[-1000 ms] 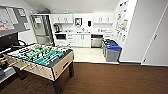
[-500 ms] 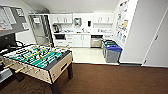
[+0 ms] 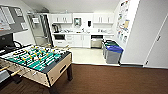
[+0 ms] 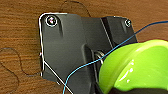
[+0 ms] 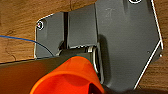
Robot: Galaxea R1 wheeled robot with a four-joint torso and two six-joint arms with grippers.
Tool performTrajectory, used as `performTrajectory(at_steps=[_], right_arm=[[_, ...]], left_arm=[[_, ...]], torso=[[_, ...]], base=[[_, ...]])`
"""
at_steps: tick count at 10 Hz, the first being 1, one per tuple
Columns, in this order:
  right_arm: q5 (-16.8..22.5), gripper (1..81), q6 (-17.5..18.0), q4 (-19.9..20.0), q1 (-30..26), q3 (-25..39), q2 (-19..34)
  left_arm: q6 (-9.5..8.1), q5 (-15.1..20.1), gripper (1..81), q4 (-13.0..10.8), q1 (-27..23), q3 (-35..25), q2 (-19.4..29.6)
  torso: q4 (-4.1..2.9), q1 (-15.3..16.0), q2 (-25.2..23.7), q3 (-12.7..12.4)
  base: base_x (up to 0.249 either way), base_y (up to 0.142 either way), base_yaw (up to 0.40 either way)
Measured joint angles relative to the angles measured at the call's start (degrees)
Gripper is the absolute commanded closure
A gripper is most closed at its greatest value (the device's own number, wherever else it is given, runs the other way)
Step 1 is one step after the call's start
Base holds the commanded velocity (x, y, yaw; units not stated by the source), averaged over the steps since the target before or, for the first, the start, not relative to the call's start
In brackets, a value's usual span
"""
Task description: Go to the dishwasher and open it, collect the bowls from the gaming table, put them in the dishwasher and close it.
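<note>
Left wrist view: a lime-green bowl (image 4: 136,67) sat large against the robot's dark plate, over wood-grain floor (image 4: 20,27); a thin blue cable (image 4: 100,62) crossed in front.
Left gripper state: cannot tell whether its claw was apart, together or clamped on the green bowl.
Right wrist view: an orange bowl (image 5: 68,76) sat close against the dark plate, with a blue cable (image 5: 22,40) and the same brown wood grain behind.
Right gripper state: cannot tell either; fingers could not be made out.
Gaming table: the table-football table (image 3: 37,63) stood near, on the left of the head view, green field and rods with handles showing, on dark brown floor (image 3: 112,80).
Bins: a grey bin with a blue lid (image 3: 113,53) stood beside the white wall on the right, another bin just behind it.
Dishwasher: the stainless-steel front (image 3: 96,41) sat under the counter in the far kitchenette, between white cabinets (image 3: 77,40), well apart from the gaming table.
Dishwasher door: shut.
</note>
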State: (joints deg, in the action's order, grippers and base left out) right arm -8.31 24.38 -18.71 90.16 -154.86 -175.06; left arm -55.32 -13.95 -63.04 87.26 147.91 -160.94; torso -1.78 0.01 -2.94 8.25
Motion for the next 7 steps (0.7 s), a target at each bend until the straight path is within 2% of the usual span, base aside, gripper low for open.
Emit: performTrajectory(at_steps=[7], right_arm=[[0.00,81.1,0.00,0.00,0.02,0.00,0.02]], left_arm=[[0.00,0.00,81.1,0.00,-0.05,0.00,-0.02]], torso=[[0.00,0.00,0.00,0.00]], base=[[0.136,0.000,0.000]])
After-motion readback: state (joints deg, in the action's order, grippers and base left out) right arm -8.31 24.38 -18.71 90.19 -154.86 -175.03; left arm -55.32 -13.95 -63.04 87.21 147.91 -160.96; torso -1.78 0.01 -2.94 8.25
